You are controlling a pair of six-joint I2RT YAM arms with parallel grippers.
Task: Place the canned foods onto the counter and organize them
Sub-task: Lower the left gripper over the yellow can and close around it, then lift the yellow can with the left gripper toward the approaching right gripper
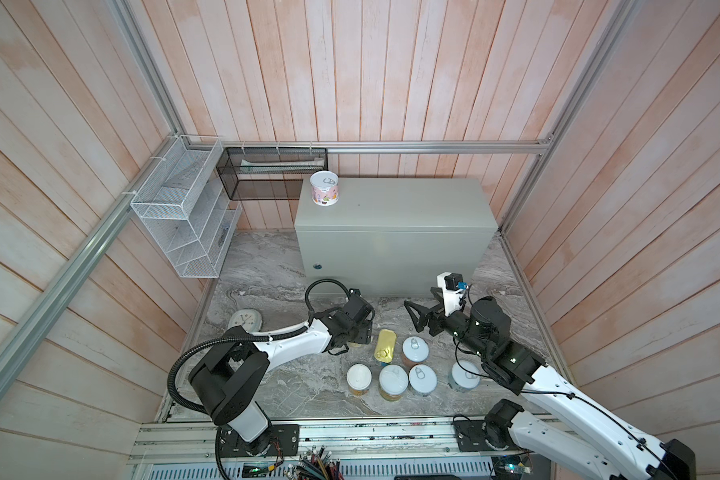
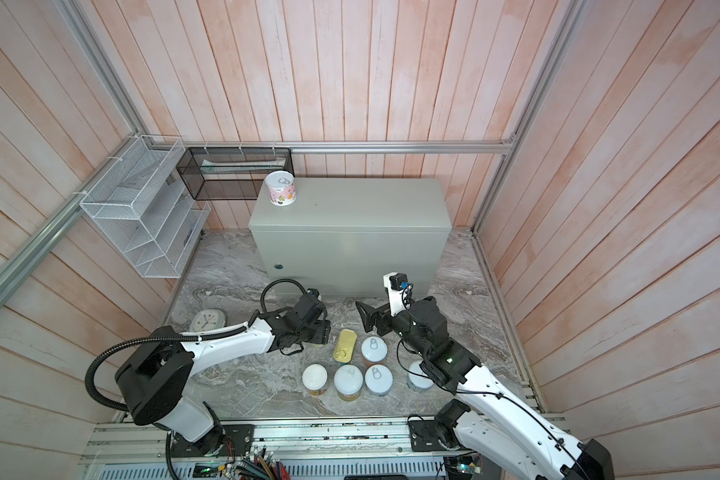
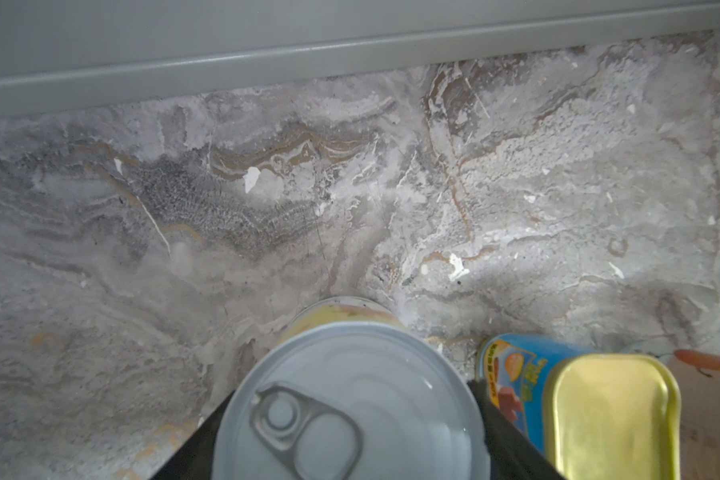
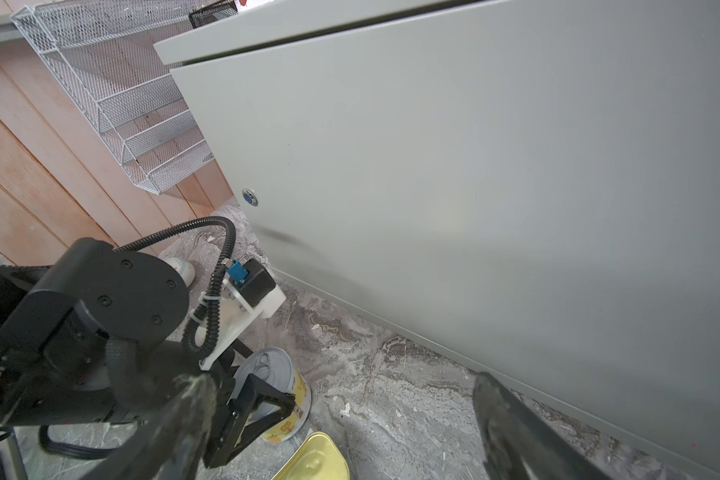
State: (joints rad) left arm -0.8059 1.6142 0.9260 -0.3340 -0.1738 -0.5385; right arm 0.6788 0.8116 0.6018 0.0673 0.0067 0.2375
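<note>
Eight canned foods show in all: seven round cans and one gold tin. Only the pink can (image 1: 325, 189) is up on the grey-green metal box (image 1: 404, 205), standing upright at the far left corner of its flat top. The other seven are down on the marble table (image 1: 267, 282), on the near side of the box.

The gold tin (image 1: 385, 345) stands upright in the middle of the group. Just right of it stands the orange can (image 1: 415, 349). Nearer, three cans stand close together in a row: the left row can (image 1: 358, 378), the middle row can (image 1: 393, 380) and the right row can (image 1: 422, 378). A little further right, the grey-blue can (image 1: 465, 376) is partly hidden under the right arm.

Just left of the gold tin, the yellow can (image 3: 350, 407) stands upright between the fingers of the left gripper (image 1: 356, 337). The jaws sit close on both sides of its lid, but I cannot tell whether they press on it. The right gripper (image 1: 412, 318) hangs over the table on the far side of the group, jaws spread wide with nothing between them.

One round clock (image 1: 246, 321) lies on the table at the left. One white wire rack (image 1: 184, 216) and one black mesh basket (image 1: 273, 174) hang on the wall.
</note>
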